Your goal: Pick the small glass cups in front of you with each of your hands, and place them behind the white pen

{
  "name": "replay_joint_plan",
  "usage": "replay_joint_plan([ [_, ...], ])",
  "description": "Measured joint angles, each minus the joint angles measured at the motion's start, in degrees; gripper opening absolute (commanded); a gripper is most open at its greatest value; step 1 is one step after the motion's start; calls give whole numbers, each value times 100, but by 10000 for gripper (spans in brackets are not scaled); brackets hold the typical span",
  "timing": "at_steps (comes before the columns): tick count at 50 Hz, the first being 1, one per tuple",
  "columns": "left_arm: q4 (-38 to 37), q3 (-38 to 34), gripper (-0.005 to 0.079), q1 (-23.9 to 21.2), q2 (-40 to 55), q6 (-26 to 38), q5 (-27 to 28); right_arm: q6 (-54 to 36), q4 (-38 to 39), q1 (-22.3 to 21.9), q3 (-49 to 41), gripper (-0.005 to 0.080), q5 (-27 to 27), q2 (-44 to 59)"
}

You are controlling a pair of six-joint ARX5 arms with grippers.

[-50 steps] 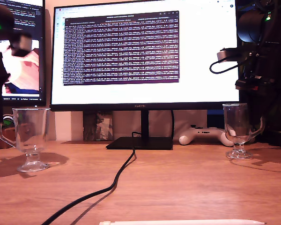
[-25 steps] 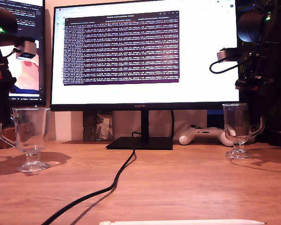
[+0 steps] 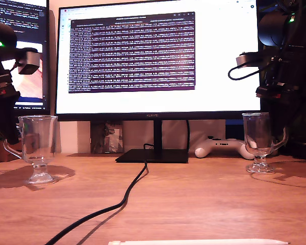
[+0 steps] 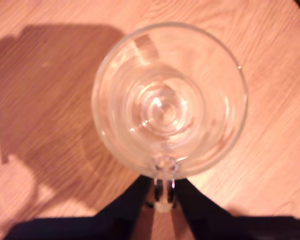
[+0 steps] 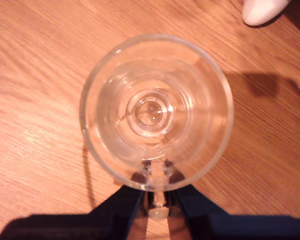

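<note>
Both are only pinched by skinny handles, my first tool (image 4: 162,200) on the first cup (image 4: 170,100) at the exterior view's left, my second tool (image 5: 157,205) on the second cup (image 5: 155,110) at its right, so I reckon either could swivel or slip out on the way to the pen (image 3: 199,242).

Wooden desk (image 3: 204,204), two glass cups (image 3: 37,148) (image 3: 259,142), white pen (image 3: 199,242), black cable (image 3: 117,204), monitor base (image 3: 152,155)

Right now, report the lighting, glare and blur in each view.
Exterior view: the bright monitor backlights the scene, the arms are dark silhouettes, and both glass cups cast shadows on the desk.
First wrist view: soft, with a broad shadow beside the cup.
Second wrist view: sharper, wood grain visible around the cup.
</note>
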Motion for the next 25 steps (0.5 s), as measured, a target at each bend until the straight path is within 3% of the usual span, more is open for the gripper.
replay_joint_plan([
  [25, -280, 4, -23, -57, -173, -4, -2, 345, -455, 37, 0, -13, -450, -87],
])
